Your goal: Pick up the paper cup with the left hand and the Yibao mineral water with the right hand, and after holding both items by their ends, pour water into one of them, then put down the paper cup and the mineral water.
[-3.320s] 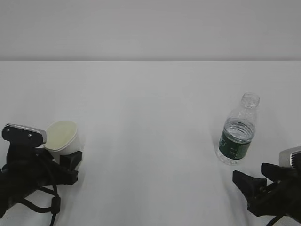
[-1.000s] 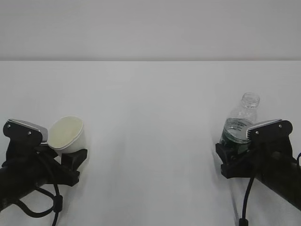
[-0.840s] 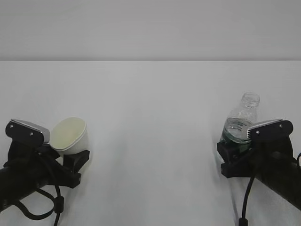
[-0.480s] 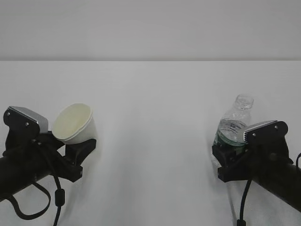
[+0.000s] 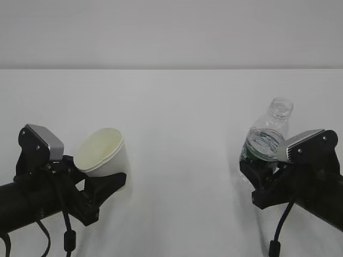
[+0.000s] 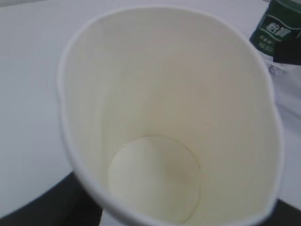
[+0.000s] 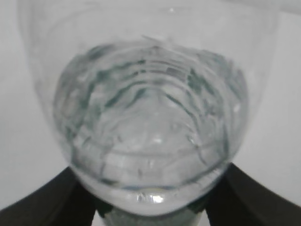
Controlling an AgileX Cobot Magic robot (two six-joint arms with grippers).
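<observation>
Gripping the paper cup (image 5: 103, 152) low, the left hand (image 5: 99, 184) tilts its mouth outward, while the right hand (image 5: 260, 179) clamps the Yibao mineral water (image 5: 266, 139) at its base, both off the table (image 5: 177, 107), apparently ready for pouring

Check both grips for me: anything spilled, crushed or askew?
No spill shows. The small white paper cup, empty inside, has its rim squeezed out of round in the left gripper. The clear ribbed plastic bottle leans slightly in the right gripper.
</observation>
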